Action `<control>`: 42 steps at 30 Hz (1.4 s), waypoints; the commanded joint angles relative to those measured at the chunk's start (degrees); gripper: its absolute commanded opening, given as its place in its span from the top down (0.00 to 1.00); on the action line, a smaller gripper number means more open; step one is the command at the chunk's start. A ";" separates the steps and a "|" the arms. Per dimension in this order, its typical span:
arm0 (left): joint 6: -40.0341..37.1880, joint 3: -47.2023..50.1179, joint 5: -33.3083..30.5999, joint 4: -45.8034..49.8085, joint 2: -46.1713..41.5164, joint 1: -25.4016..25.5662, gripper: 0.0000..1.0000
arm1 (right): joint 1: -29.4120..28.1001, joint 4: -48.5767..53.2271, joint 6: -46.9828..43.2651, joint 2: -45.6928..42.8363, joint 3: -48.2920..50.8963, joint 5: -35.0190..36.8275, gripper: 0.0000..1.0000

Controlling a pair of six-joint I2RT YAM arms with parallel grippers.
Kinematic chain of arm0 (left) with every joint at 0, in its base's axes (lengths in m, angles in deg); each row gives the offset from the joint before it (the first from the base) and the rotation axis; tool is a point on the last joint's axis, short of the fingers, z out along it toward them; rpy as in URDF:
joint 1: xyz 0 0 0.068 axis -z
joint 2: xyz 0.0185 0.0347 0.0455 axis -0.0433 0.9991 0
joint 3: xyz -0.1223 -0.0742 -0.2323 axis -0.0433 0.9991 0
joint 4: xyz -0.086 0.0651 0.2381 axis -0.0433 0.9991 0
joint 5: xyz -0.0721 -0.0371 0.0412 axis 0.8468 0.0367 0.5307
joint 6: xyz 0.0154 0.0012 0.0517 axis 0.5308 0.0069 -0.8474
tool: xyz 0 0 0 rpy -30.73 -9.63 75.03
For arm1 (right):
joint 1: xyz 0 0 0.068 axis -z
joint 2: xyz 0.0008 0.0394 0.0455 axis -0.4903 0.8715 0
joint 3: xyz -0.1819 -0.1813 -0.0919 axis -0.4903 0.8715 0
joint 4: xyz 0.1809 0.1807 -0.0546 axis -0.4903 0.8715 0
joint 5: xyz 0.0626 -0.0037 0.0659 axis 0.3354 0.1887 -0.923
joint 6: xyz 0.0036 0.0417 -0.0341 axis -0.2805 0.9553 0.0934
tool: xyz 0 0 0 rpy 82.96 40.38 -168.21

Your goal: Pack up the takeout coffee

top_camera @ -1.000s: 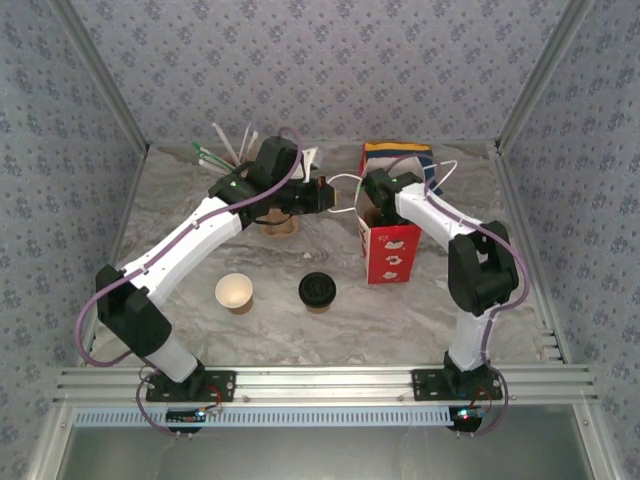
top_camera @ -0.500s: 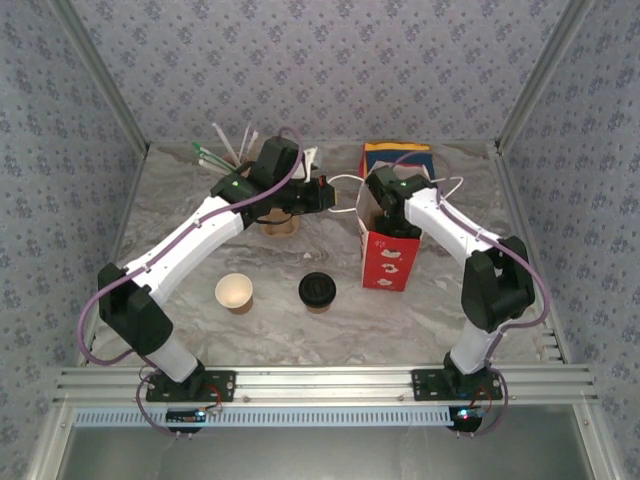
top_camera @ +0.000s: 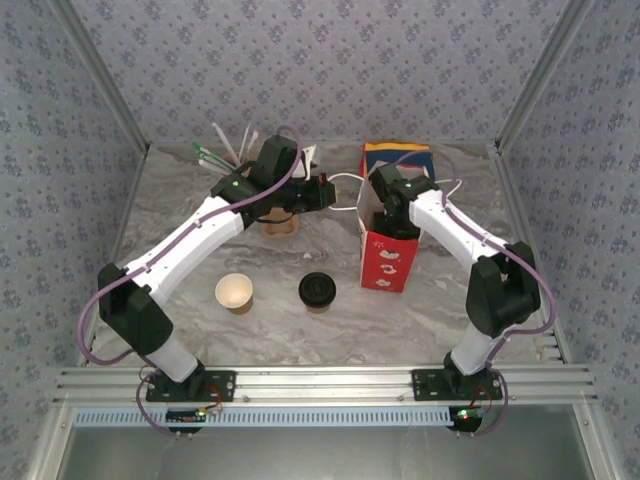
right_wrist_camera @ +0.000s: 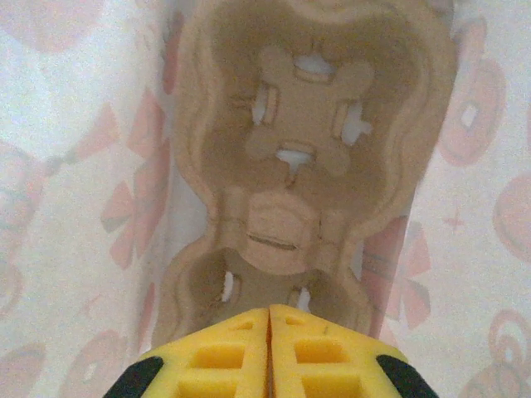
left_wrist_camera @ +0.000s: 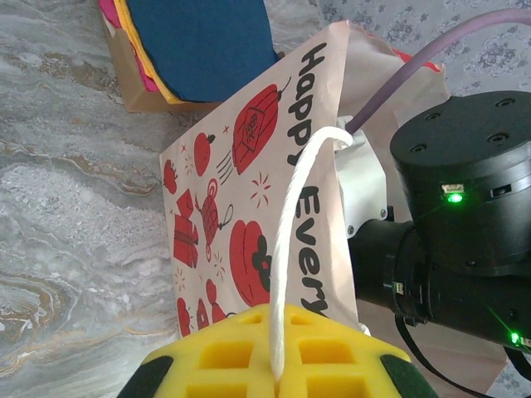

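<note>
The takeout coffee [top_camera: 316,290], a tan paper cup with a black lid, stands on the table in front of the middle, apart from both grippers. My left gripper [left_wrist_camera: 278,377] is shut on the white rope handle [left_wrist_camera: 292,249] of the red-and-white paper bag [top_camera: 388,262], holding it from the bag's left side [top_camera: 322,191]. My right gripper [right_wrist_camera: 269,317] is shut and reaches down inside the bag, its tips at the near end of a brown cardboard cup tray [right_wrist_camera: 307,141] lying in the bag. Whether it pinches the tray's edge does not show.
A lidless paper cup [top_camera: 234,292] stands left of the coffee. Another brown cup [top_camera: 280,227] tray sits under my left arm. Straws [top_camera: 225,146] stand at the back left. A box of blue, yellow and pink sheets [top_camera: 397,156] is behind the bag.
My right arm's elbow has swung out to the right while its gripper stays in the bag. The bag has shifted a little toward the front left. The left arm has held still.
</note>
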 commanded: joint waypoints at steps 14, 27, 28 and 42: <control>1.33 1.76 -2.80 -1.60 -3.99 1.73 1.00 | -0.84 1.63 -1.30 2.28 -7.26 -0.79 0.91; 1.46 1.48 -3.54 -1.83 -2.30 1.59 1.00 | -1.28 1.81 0.64 -1.19 -5.08 0.23 0.88; 1.48 1.40 -3.63 -1.96 -2.23 1.59 1.00 | -1.29 1.82 0.85 -1.47 -5.14 0.21 0.87; 1.43 2.54 -7.22 -1.30 -4.20 1.33 1.00 | 1.23 3.33 3.94 -5.07 -1.03 0.93 0.81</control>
